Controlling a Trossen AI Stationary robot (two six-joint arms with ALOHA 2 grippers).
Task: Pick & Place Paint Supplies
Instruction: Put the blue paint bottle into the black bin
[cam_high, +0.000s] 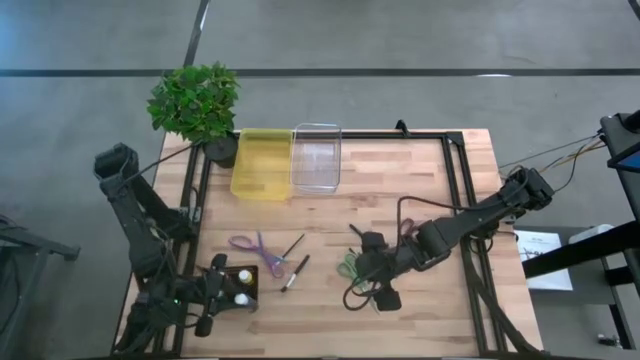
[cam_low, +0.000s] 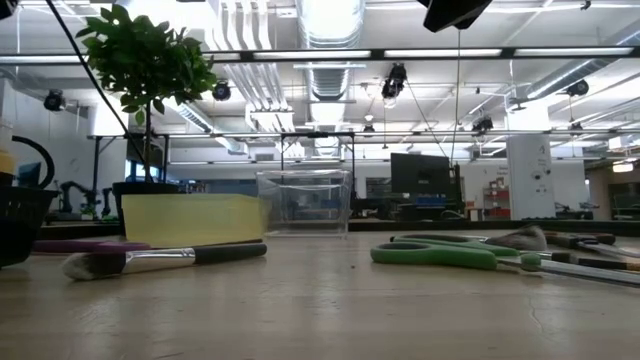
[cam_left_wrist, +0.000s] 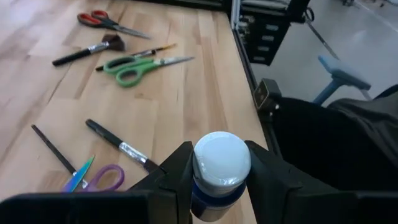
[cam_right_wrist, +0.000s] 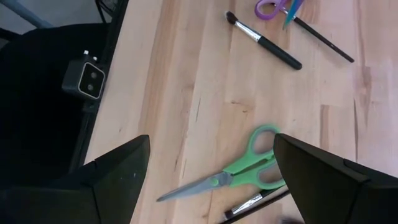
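Bottle (cam_left_wrist: 221, 163), white-capped, sits clamped in the left pincer (cam_left_wrist: 217, 171) at the worktop's (cam_high: 400, 190) near left corner, over a dark holder (cam_high: 240, 287) with other bottles. Small, rigid, likely light; smooth cap may slip, so hold the body.

High view: right pincer (cam_high: 378, 288) hovers by green scissors (cam_high: 350, 266).

Low view: brush (cam_low: 160, 260) lies flat; thin, best pinched mid-handle.

Right wrist view: right pincer spread wide, empty, above the scissors.
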